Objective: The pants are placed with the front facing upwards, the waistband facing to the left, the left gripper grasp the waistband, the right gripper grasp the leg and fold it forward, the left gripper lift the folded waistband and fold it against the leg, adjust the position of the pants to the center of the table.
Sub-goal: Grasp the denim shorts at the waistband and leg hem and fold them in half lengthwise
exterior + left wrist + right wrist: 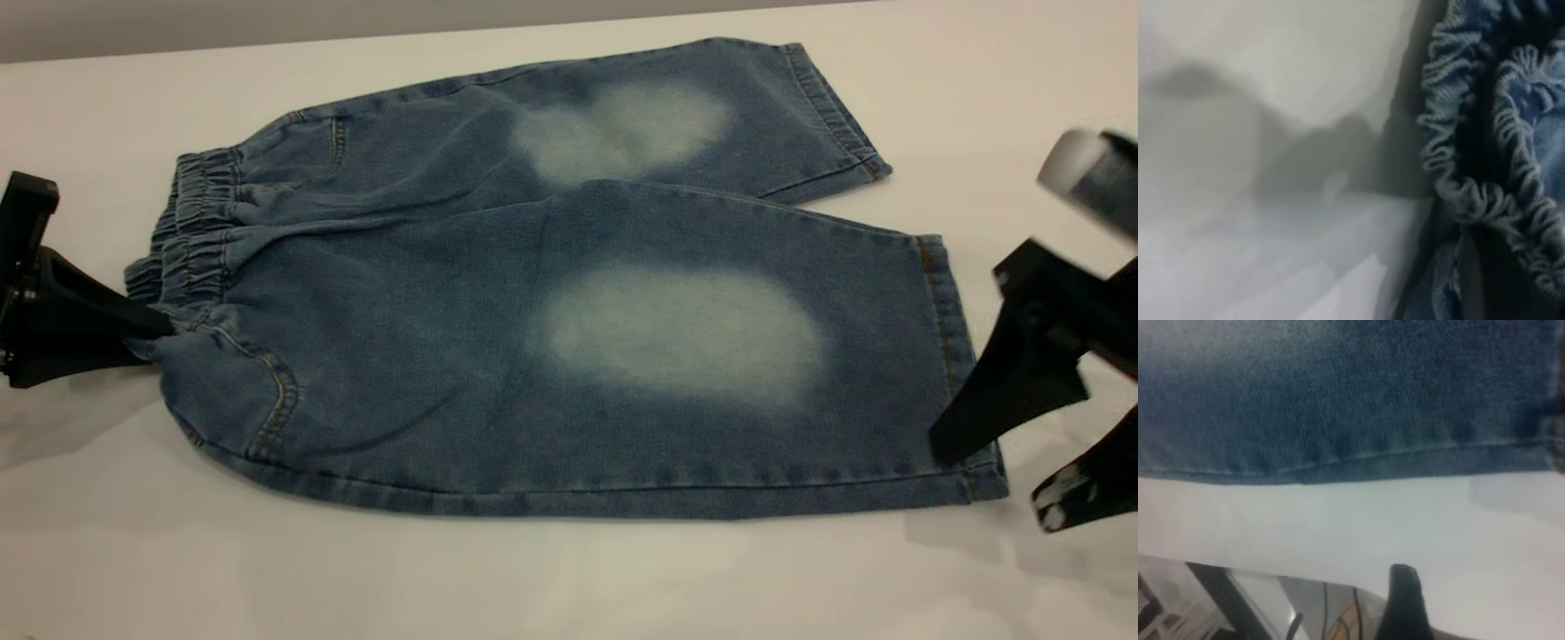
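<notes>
- The denim pants lie flat on the white desk, front up.
- The left end effector touches the pants' ruffled waistband; whether it grips there is unclear.
- The right end effector hovers with fingers apart at the hem corner of the pants' nearer leg.

A robot lab or test space: a plain white bench and cables below its edge.
</notes>
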Tool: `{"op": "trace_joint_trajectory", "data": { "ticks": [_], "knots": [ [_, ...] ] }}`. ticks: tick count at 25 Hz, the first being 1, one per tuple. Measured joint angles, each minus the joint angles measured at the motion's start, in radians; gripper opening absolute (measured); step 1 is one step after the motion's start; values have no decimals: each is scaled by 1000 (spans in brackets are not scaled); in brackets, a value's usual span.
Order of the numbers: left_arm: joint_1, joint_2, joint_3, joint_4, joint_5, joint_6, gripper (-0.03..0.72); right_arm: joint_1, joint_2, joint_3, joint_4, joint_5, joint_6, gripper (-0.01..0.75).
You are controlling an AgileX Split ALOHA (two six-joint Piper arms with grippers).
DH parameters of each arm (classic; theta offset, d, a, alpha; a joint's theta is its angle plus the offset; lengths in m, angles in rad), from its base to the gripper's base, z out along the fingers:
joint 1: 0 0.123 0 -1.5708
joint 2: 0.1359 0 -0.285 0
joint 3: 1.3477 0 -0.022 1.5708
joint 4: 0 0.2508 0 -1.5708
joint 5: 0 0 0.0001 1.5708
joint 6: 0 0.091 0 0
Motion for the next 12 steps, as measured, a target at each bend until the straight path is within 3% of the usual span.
{"op": "trace_joint_trajectory", "data": {
  "ticks": [6, 12],
  "knots": [
    [0, -61, 0, 22, -5, 0, 117, 0, 104, 0, 161, -17, -173, 465],
    [0, -65, 0, 27, -2, 0, 117, 0, 117, -13, 176, -88, -203, 465]
  ]
}}
